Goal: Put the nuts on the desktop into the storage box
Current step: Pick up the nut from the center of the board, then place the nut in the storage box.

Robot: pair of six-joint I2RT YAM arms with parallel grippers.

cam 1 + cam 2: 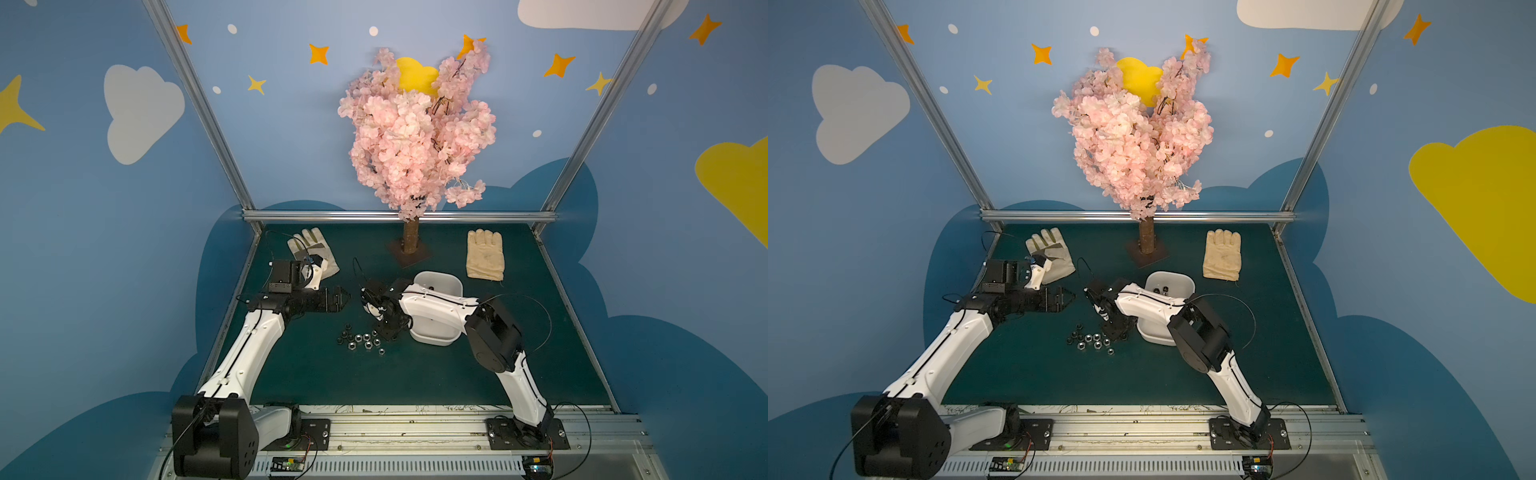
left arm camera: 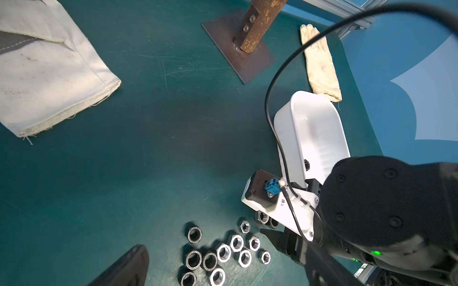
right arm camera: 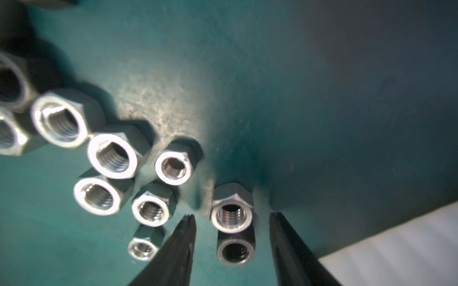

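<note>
Roughly, the job is in its early part. At the left, the left gripper (image 1: pixel 345 297) hovers empty above the desktop (image 1: pixel 374 382), jaws apart, just short of the heap. Next comes the heap itself: a dozen or so hex nuts (image 1: pixel 362 338), silver and black, lie loose near the table's middle, none of them stowed yet.

At the heap's right edge the right gripper (image 3: pixel 231 216) points down, its jaws part-open around one silver nut (image 3: pixel 232 209). There is a gap on each side and nothing is gripped yet. A black nut (image 3: pixel 235 250) lies right against it and may get nudged.

Further right stands the white storage box (image 1: pixel 440 274), partly under the right arm (image 1: pixel 436 303), with at least two dark nuts (image 1: pixel 1162 288) inside — so a few are done and most are left.

The surface is dark green, matte and scuffed, edged with aluminium rails (image 1: pixel 399 216). A pale work glove (image 1: pixel 318 255) lies far left and a second glove (image 1: pixel 485 255) far right. Between them an artificial cherry-blossom tree (image 1: pixel 415 137) stands on a steel plate (image 1: pixel 409 255). Blue walls (image 1: pixel 104 249) painted with clouds and stars close it in.
</note>
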